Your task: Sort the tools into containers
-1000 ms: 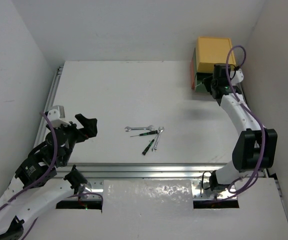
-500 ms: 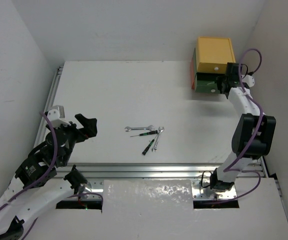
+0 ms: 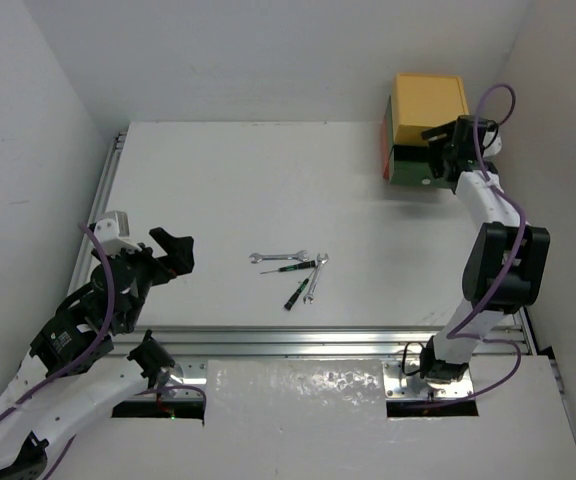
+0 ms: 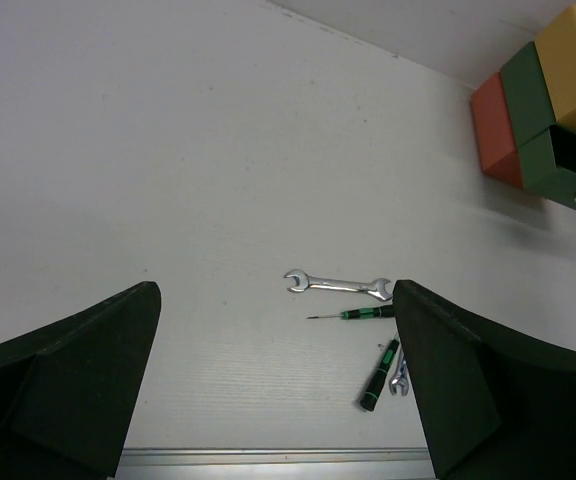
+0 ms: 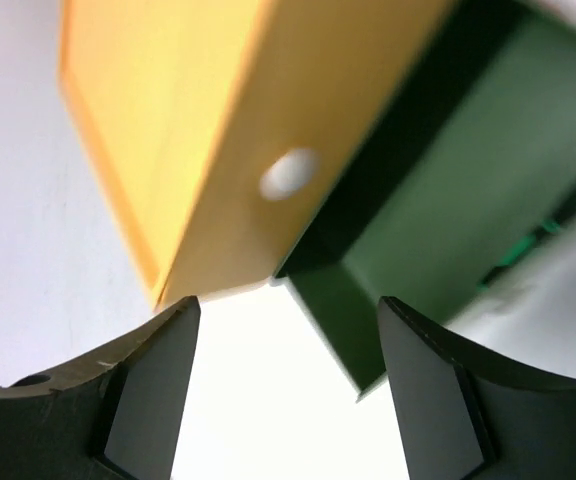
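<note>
The white table [image 3: 218, 190] carries a small cluster of tools just off centre toward 6 o'clock. A silver wrench [image 3: 276, 257] lies crosswise, with a thin black-green screwdriver [image 3: 290, 267] just beside it. At that cluster's 4 o'clock lie a thicker black-green screwdriver [image 3: 294, 293] and a second wrench [image 3: 314, 280]. A drawer stack [image 3: 428, 100] stands in the 2 o'clock corner.

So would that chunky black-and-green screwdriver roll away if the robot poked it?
Probably a little: the black-green screwdriver looks round, so a sideways poke could roll it. The silver wrench beside it might stop it. It looks stiff, not bendy.
</note>
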Available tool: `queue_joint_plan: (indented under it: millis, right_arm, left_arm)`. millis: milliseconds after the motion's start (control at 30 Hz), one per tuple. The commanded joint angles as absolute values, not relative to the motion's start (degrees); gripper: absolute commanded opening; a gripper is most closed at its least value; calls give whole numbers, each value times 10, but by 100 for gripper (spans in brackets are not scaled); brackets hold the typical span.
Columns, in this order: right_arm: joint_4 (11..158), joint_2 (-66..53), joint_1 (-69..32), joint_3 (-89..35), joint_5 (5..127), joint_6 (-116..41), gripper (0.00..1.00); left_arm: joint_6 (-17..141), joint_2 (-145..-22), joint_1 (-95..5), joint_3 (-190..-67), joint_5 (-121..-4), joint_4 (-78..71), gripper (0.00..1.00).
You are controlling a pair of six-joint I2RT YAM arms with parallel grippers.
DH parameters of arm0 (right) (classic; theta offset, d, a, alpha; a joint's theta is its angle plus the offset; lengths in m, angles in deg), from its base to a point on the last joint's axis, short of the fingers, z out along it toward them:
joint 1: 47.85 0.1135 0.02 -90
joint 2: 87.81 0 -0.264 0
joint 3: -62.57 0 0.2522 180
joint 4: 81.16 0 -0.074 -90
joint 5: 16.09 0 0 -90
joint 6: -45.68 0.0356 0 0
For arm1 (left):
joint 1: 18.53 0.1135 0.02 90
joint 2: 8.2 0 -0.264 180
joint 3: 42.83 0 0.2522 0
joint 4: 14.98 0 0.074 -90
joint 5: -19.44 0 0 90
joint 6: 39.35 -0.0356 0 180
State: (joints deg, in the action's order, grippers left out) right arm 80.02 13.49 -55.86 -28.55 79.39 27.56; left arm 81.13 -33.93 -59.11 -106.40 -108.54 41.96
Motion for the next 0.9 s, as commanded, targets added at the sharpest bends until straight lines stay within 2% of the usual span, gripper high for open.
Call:
queue_joint_plan:
  millis: [0, 67, 167, 200, 233, 333, 400, 433, 533, 667, 733, 867]
  right_arm:
    - [872, 108, -538, -309, 644, 142, 72]
    - [880, 96, -495, -299, 612, 66, 71]
    - [866, 73, -393, -284, 551, -157, 72]
    - [855, 73, -366, -280, 516, -279, 73]
    - [822, 75, -317, -281, 459, -338, 73]
    - [696, 90, -221, -277, 463, -534, 72]
    - [644, 108, -185, -270, 536, -593, 70]
    - [631, 115, -161, -270, 556, -600, 63]
    - [609, 129, -125, -261, 592, -616, 55]
    - [586, 148, -73, -250, 681, -635, 53]
    - [583, 160, -59, -248, 684, -636, 51]
    - [564, 188, -46, -249, 678, -637, 41]
  left_arm:
    - [816, -334, -592, -1069, -1091, 409, 100]
    - [817, -332, -591, -1069, -1091, 410, 100]
    - [819, -332, -592, -1069, -1095, 411, 100]
    - [819, -332, -591, -1069, -1097, 412, 100]
    - [820, -332, -592, -1070, -1098, 412, 100]
    - [822, -331, -591, -1070, -1101, 415, 100]
    - [824, -327, -591, -1070, -1103, 417, 100]
    - [826, -326, -592, -1070, -1105, 418, 100]
    - [826, -320, -591, -1070, -1105, 419, 100]
    - [825, -321, -592, -1070, -1103, 416, 100]
    - [823, -325, -591, -1070, -1099, 415, 100]
    - [821, -330, -591, -1070, -1097, 414, 100]
